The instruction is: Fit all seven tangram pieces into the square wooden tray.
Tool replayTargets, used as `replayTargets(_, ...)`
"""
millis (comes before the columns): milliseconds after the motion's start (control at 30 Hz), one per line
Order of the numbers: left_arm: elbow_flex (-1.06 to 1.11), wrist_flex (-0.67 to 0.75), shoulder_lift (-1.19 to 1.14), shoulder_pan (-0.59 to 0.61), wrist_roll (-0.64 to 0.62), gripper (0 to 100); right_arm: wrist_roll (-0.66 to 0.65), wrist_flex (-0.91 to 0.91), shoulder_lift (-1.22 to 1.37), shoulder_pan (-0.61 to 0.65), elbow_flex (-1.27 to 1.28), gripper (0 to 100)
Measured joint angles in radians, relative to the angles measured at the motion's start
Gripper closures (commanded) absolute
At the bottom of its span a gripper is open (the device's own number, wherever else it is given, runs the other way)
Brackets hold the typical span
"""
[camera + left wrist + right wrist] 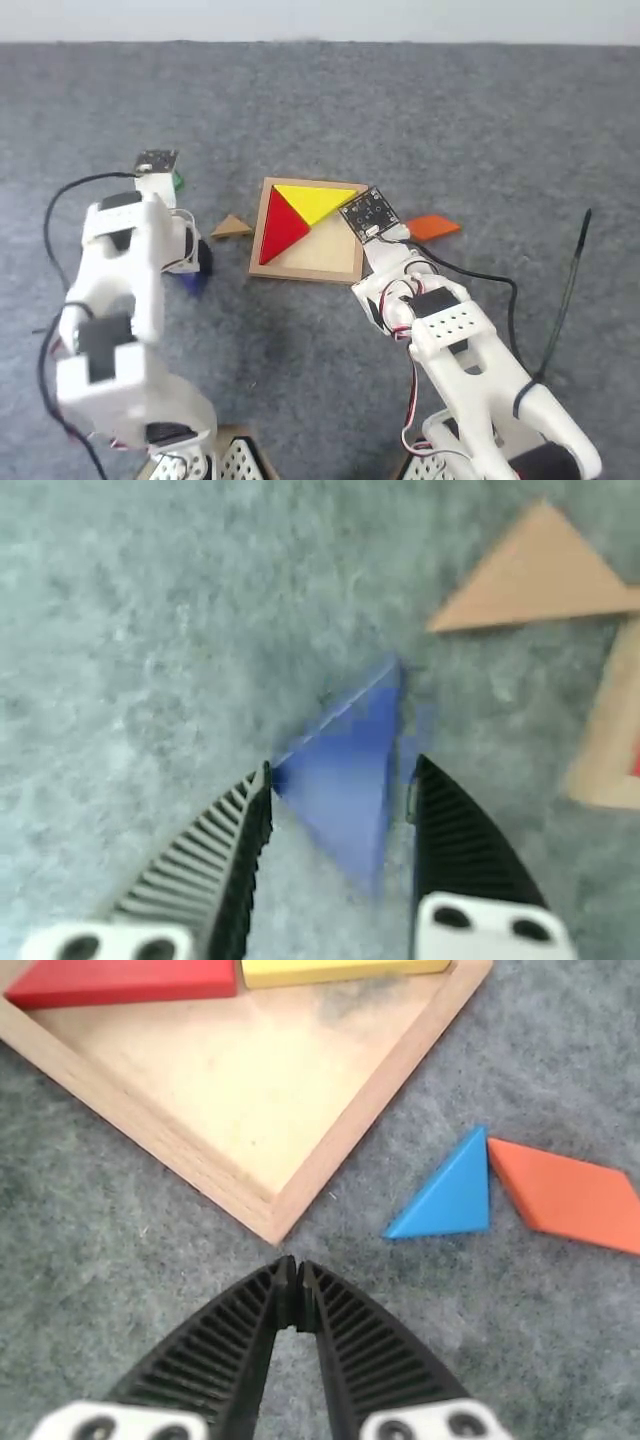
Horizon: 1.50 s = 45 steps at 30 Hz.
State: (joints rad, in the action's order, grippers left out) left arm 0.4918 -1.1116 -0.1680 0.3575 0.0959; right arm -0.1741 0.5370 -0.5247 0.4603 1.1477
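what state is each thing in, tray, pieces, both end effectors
wooden tray: partly filled
red triangle: in tray
yellow triangle: in tray
tan triangle: loose on carpet
light blue triangle: loose on carpet
orange parallelogram: loose on carpet
green piece: loose, partly hidden
left end effector: open, straddling dark blue triangle
right end effector: shut, empty

My arms are white plastic shells, blocky and jointed, trailing thin black cables. Each claw has black ribbed fingers on white bases with dark screw holes.
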Motion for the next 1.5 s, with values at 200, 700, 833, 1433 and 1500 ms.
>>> replayTargets(200, -0.143, -0.081, -0.144, 0.005, 0.000, 78, 0.000, 0.000, 0.000, 0.000, 0.000, 98.9)
replayTargets(700, -0.144, -0.081, -0.141, 0.002, -0.003, 85, 0.000, 0.000, 0.000, -0.002, 0.000, 98.9)
replayTargets(833, -0.144, -0.081, -0.141, 0.000, -0.003, 85, 0.000, 0.000, 0.000, -0.002, 0.000, 98.9)
replayTargets(1433, -0.144, -0.081, -0.141, 0.000, -0.003, 85, 0.000, 0.000, 0.000, 0.000, 0.000, 98.9)
replayTargets(1500, -0.144, -0.081, -0.137, 0.000, -0.003, 85, 0.000, 0.000, 0.000, 0.000, 0.000, 98.9)
